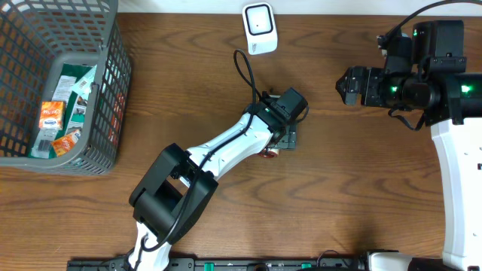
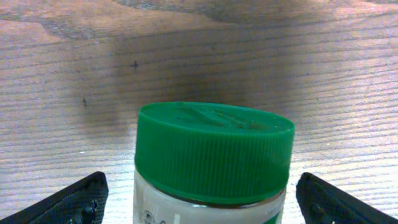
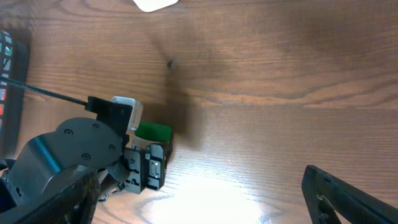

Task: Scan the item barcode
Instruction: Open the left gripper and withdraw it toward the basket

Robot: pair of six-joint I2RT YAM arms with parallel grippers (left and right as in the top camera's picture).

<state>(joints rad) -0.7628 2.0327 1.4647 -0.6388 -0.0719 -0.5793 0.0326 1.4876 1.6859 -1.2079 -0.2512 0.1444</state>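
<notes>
One green-capped clear jar lies on its side on the open wooden table. The left gripper is spread either side of the jar, untouching. The right gripper gapes well right of the jar, and one white scanner stands beyond.

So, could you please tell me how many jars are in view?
1: the jar sits mid-table inside the open left gripper, not gripped. More could be hidden among the packets in the basket.

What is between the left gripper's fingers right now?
A green-lidded jar, lying on its side, with a gap to each finger of the open left gripper. The left wrist view shows it.
</notes>
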